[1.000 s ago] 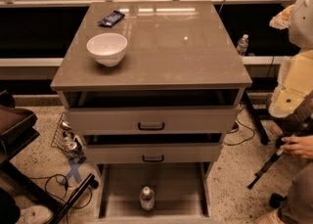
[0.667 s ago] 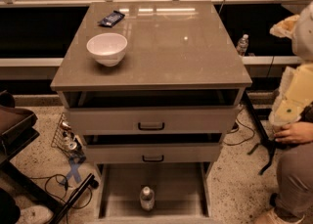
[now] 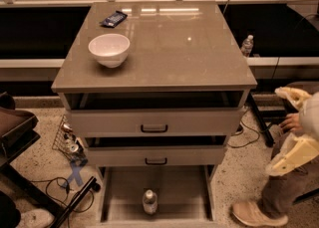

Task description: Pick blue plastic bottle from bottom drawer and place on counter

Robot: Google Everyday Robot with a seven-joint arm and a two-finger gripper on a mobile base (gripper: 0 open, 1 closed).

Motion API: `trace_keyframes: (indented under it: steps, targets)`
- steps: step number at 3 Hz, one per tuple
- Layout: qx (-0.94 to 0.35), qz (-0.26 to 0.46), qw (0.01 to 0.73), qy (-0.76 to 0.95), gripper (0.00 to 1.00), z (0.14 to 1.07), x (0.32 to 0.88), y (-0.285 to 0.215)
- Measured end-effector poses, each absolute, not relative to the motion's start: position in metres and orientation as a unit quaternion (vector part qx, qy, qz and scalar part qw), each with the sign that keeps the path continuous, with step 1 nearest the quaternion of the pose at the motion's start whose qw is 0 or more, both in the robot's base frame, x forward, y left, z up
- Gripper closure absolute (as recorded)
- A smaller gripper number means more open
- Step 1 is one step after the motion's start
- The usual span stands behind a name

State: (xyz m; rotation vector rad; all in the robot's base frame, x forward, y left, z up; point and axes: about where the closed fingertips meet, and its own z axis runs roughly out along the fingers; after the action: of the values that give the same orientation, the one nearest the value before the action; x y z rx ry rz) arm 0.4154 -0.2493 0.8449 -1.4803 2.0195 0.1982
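Observation:
The blue plastic bottle (image 3: 149, 201), clear with a white cap and a pale label, stands upright near the front middle of the open bottom drawer (image 3: 184, 192). The glossy grey-brown counter (image 3: 174, 48) tops the cabinet. Of my arm I see cream-coloured shells (image 3: 293, 152) at the right edge, beside the cabinet and well away from the bottle. My gripper is partly in view.
A white bowl (image 3: 109, 49) and a dark wrapped snack (image 3: 113, 18) lie on the counter's left side. The two upper drawers (image 3: 154, 122) are slightly open. A person's hand (image 3: 290, 121), leg and shoe (image 3: 259, 214) are at the right. A small bottle (image 3: 247, 45) stands far behind. Cables and a stand lie at the left.
The cream arm shells at the right have moved lower. The person's hand, leg and shoe have shifted slightly. The bottle and the drawers have not moved.

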Motion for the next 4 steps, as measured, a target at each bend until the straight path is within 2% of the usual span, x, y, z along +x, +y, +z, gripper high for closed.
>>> trace_keyframes:
  steps: [1, 2, 3, 4]
  targets:
    - [-0.508, 0.134, 0.405, 0.748, 0.0, 0.785, 0.431, -0.254]
    - [-0.493, 0.175, 0.471, 0.71, 0.0, 0.752, 0.441, -0.246]
    - [-0.492, 0.187, 0.509, 0.681, 0.0, 0.734, 0.442, -0.246]
    - [-0.491, 0.187, 0.51, 0.681, 0.0, 0.727, 0.441, -0.246]
